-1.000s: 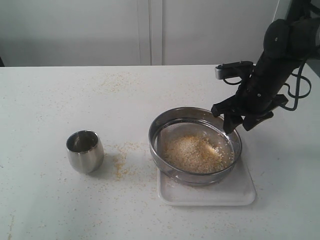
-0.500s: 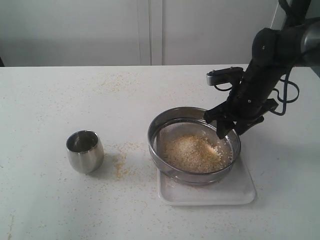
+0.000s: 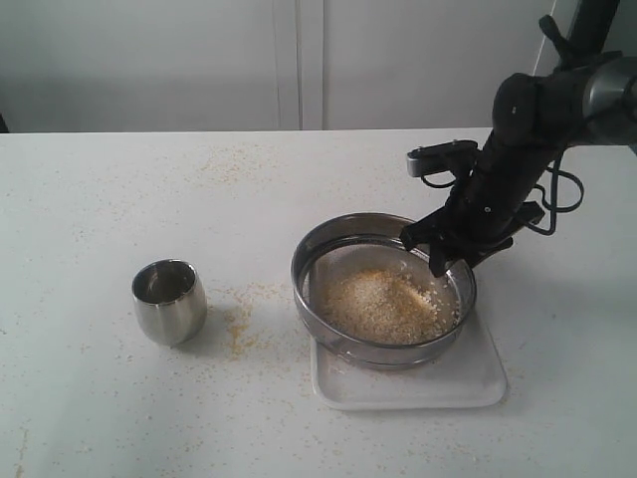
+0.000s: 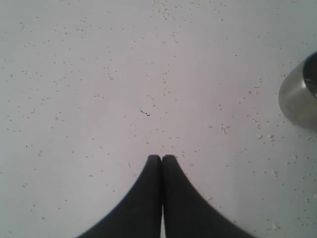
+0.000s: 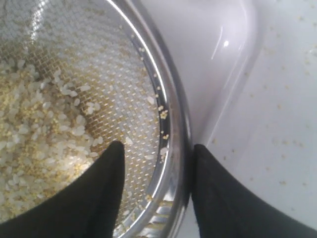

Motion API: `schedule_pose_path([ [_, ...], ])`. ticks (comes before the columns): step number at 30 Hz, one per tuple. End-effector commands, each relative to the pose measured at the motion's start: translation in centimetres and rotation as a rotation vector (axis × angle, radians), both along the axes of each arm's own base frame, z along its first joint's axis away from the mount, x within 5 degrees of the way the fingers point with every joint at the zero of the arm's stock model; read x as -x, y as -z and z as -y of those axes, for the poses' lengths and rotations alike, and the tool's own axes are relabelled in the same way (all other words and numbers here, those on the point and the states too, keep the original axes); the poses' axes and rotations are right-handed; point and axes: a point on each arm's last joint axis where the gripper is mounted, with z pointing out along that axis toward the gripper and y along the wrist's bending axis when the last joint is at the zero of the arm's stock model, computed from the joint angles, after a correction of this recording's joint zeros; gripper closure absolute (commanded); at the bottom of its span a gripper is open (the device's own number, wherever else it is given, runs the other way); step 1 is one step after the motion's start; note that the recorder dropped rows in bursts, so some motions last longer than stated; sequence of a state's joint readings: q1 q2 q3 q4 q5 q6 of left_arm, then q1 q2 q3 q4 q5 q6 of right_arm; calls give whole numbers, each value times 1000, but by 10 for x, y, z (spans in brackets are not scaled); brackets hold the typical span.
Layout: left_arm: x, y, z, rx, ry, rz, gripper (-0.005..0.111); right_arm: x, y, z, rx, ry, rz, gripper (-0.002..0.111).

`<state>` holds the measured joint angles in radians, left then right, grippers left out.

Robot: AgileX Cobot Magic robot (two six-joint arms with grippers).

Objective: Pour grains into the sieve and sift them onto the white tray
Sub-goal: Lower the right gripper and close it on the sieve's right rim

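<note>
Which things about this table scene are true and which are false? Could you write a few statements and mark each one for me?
1. The sieve sits on the white tray. True.
2. The steel cup lies tipped on its side. False: it stands upright.
3. The right tool straddles the sieve's rim, with one finger inside and one outside. True.
4. The left tool is spread wide open. False: its fingers are pressed together, holding nothing.
5. The heap of grains lies in the sieve, with loose specks scattered on the table. True.
</note>
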<state>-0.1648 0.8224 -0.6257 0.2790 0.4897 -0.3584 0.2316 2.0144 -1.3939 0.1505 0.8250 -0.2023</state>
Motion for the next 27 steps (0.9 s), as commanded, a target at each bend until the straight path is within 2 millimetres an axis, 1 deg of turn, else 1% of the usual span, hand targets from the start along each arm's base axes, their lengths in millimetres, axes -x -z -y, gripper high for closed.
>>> schedule_pose_path([
  [1,2,1,-1,7,-8,-3,107,-1,1,2,18,-5,14,69],
  [12,2,1,-1,7,-8,-3,107,-3,2,3,42,-20,30,69],
  [20,2,1,-1,7,-8,-3,107,-4,15,3,44,4,-2,70],
  [23,2,1,-1,7,-8,-3,107,-5,15,3,43,5,4,77],
  [26,2,1,-1,7,-8,-3,107,-5,15,3,43,5,4,88],
  [27,2,1,-1,7,-8,-3,107,-5,15,3,43,5,4,93],
])
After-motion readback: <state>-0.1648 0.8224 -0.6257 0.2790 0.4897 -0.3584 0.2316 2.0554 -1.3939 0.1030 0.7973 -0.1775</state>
